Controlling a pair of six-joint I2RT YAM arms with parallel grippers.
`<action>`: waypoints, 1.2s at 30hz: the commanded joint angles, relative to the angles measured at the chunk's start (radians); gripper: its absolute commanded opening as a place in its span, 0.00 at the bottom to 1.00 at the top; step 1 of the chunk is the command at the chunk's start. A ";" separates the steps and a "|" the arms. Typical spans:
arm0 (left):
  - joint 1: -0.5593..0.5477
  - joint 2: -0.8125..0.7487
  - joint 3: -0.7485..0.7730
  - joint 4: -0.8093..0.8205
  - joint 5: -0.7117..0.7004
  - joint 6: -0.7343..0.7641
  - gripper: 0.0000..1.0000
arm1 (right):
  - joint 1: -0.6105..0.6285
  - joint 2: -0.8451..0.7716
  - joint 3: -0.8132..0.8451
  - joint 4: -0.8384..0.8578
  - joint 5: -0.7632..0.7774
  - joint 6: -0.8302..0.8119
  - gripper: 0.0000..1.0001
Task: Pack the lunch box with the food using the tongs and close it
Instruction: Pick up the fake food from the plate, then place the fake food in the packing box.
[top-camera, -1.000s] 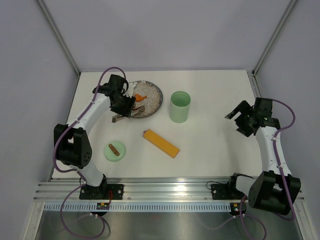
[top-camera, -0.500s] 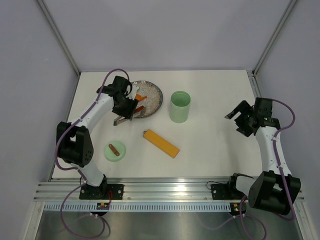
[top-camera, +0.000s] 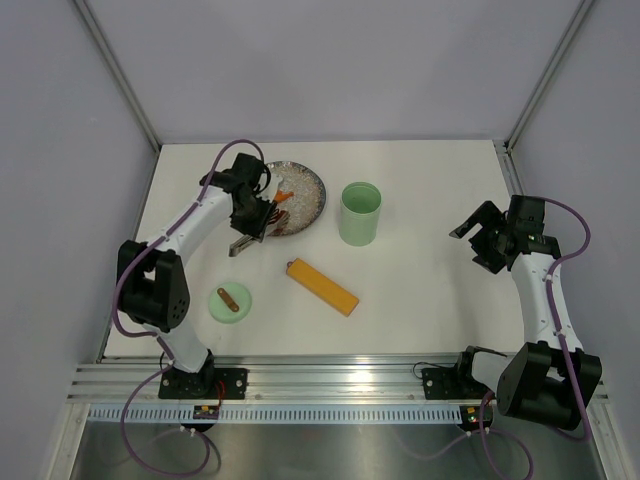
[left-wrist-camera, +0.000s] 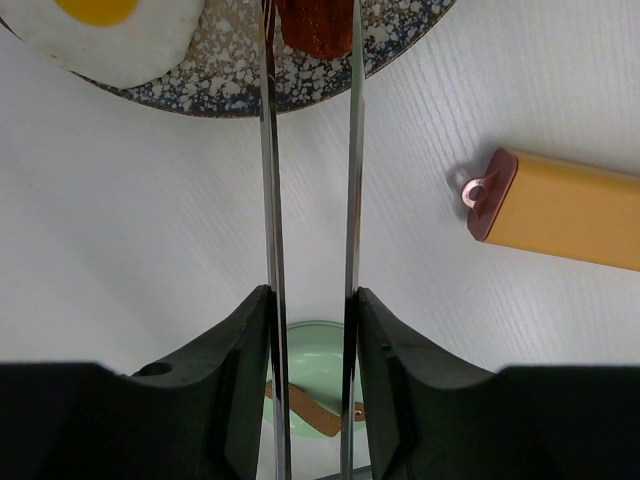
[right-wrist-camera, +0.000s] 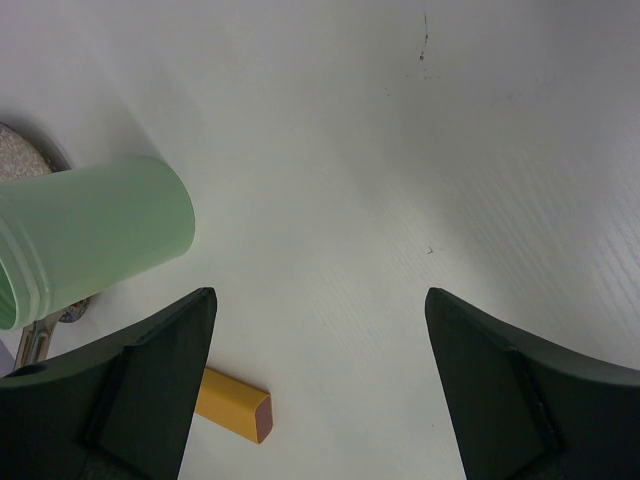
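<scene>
My left gripper (left-wrist-camera: 312, 300) is shut on the slim metal tongs (left-wrist-camera: 271, 200), one arm against each finger. The tong tips reach over the grey speckled plate (left-wrist-camera: 220, 85) and stand on either side of a reddish-brown sausage piece (left-wrist-camera: 315, 25); whether they touch it I cannot tell. A cream round piece with a yellow centre (left-wrist-camera: 100, 30) lies to its left. From above, the left gripper (top-camera: 255, 215) is at the plate's (top-camera: 312, 190) near-left rim, beside an orange piece (top-camera: 285, 197). The mint lunch box (top-camera: 360, 212) stands open right of the plate. Its lid (top-camera: 231, 301) lies near the left arm. My right gripper (top-camera: 478, 235) hangs open and empty.
A long orange-yellow bar (top-camera: 321, 286) lies on the table between the lid and the lunch box. In the right wrist view the lunch box (right-wrist-camera: 90, 235) is at the left and the bar's end (right-wrist-camera: 235, 405) at the bottom. Metal frame posts border the table.
The left gripper has shifted further over the plate and squeezed the tongs narrower. The right arm has not moved.
</scene>
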 joint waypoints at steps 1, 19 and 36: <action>-0.011 -0.007 0.066 -0.015 -0.008 -0.014 0.28 | 0.002 -0.013 0.011 0.019 -0.015 -0.004 0.93; -0.019 -0.173 0.192 0.029 0.158 -0.102 0.05 | 0.002 -0.005 0.015 0.019 -0.014 0.000 0.93; -0.209 -0.179 0.348 0.108 0.337 -0.194 0.05 | 0.002 -0.033 0.005 0.013 -0.014 0.010 0.93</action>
